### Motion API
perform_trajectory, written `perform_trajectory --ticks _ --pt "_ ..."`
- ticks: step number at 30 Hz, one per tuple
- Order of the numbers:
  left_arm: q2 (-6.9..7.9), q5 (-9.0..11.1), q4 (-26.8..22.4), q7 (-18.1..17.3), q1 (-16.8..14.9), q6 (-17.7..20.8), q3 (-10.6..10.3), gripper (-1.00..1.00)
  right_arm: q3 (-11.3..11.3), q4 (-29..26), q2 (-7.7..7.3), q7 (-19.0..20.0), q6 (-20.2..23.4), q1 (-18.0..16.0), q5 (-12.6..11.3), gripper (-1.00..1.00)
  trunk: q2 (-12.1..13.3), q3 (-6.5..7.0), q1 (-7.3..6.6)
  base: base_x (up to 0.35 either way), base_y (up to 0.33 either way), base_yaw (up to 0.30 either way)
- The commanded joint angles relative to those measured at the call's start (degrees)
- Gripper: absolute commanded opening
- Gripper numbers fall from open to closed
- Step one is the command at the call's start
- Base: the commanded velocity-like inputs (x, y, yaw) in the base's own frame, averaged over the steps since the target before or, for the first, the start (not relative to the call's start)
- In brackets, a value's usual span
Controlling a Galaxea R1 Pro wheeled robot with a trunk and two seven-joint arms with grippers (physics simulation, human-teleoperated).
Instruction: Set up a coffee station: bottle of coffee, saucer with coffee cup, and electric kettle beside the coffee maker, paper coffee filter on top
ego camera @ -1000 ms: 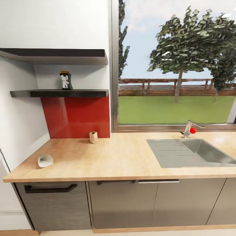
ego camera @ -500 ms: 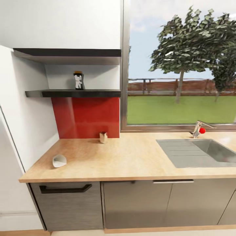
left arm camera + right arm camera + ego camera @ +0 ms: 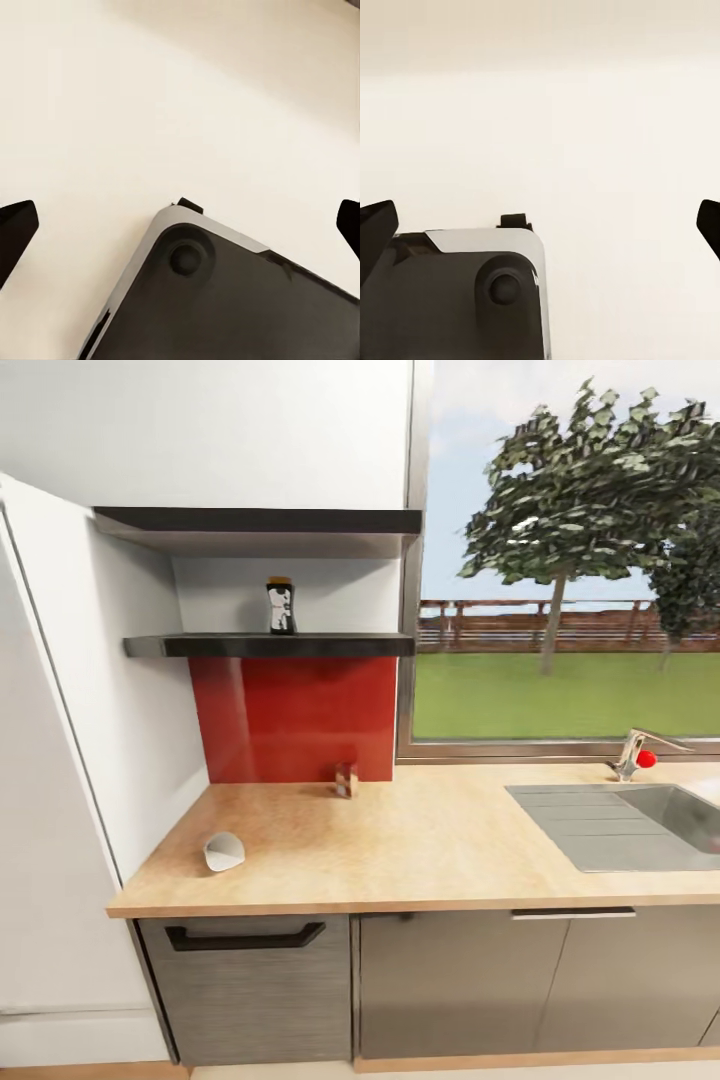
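The bottle of coffee (image 3: 281, 606), dark with a yellow cap and white label, stands upright on the lower board of the kitchen shelf (image 3: 270, 646). Below it runs the beige countertop (image 3: 400, 850). The white paper coffee filter (image 3: 224, 852) lies on its side near the counter's left front corner. My left gripper (image 3: 180, 225) and right gripper (image 3: 540, 225) are both open, fingers wide apart with nothing between them, over the pale floor and my own dark base. The coffee maker, saucer, coffee cup and electric kettle are out of view.
A small tan object (image 3: 346, 780) stands at the foot of the red backsplash (image 3: 290, 720). A steel sink (image 3: 620, 825) with a red-knobbed tap (image 3: 638, 753) is set into the counter's right end. A white wall panel (image 3: 60, 780) bounds the left. Grey cabinets (image 3: 450, 980) sit below.
The whole head view has shifted: shelf, counter and sink sit further right in the picture, so the camera has moved. Nothing on the counter or shelf has moved.
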Motion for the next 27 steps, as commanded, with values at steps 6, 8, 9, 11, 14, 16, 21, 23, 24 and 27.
perform_trajectory --ticks 6,8,9,11,14,16,21,23,24,27 --pt "0.03 0.43 -0.05 0.08 0.02 -0.08 -0.48 1.0 0.09 0.2 0.01 -0.07 -0.38 -0.06 -0.24 1.0 -0.04 -0.01 0.02 0.0 0.342 0.0" --pt "0.03 0.47 -0.05 0.08 0.02 -0.08 -0.48 1.0 0.09 0.2 0.01 -0.07 -0.38 -0.06 -0.24 1.0 -0.04 -0.01 0.02 0.0 0.342 0.0" --pt "0.03 0.48 -0.05 0.08 0.02 -0.08 -0.48 1.0 0.09 0.2 0.01 -0.07 -0.38 -0.06 -0.24 1.0 -0.04 -0.01 0.02 0.0 0.342 0.0" --pt "0.03 0.5 -0.05 0.08 0.02 -0.08 -0.48 1.0 0.09 0.2 0.01 -0.07 -0.38 -0.06 -0.24 1.0 -0.04 -0.01 0.02 0.0 0.342 0.0" --pt "0.03 0.51 -0.05 0.08 0.02 -0.08 -0.48 1.0 0.09 0.2 0.01 -0.07 -0.38 -0.06 -0.24 1.0 -0.04 -0.01 0.02 0.0 0.342 0.0" --pt "0.03 0.5 -0.05 0.08 0.02 -0.08 -0.48 1.0 0.09 0.2 0.01 -0.07 -0.38 -0.06 -0.24 1.0 -0.04 -0.01 0.02 0.0 0.342 0.0" --pt "0.03 0.51 -0.05 0.08 0.02 -0.09 -0.48 1.0 0.09 0.2 0.02 -0.07 -0.38 -0.06 -0.24 1.0 -0.04 -0.01 0.02 0.0 0.342 0.0" --pt "0.03 0.51 -0.05 0.08 0.02 -0.09 -0.48 1.0 0.09 0.2 0.06 -0.07 -0.38 -0.06 -0.24 1.0 -0.04 -0.01 0.02 0.0 0.342 0.0" --pt "0.03 0.51 -0.05 0.08 0.02 -0.11 -0.48 1.0 0.09 0.2 0.07 -0.07 -0.38 -0.06 -0.24 1.0 -0.04 -0.01 0.02 0.0 0.342 0.0" --pt "0.03 0.51 -0.05 0.08 0.02 -0.12 -0.48 1.0 0.1 0.2 0.09 -0.07 -0.38 -0.06 -0.24 1.0 -0.04 -0.01 0.02 0.0 0.342 0.0"
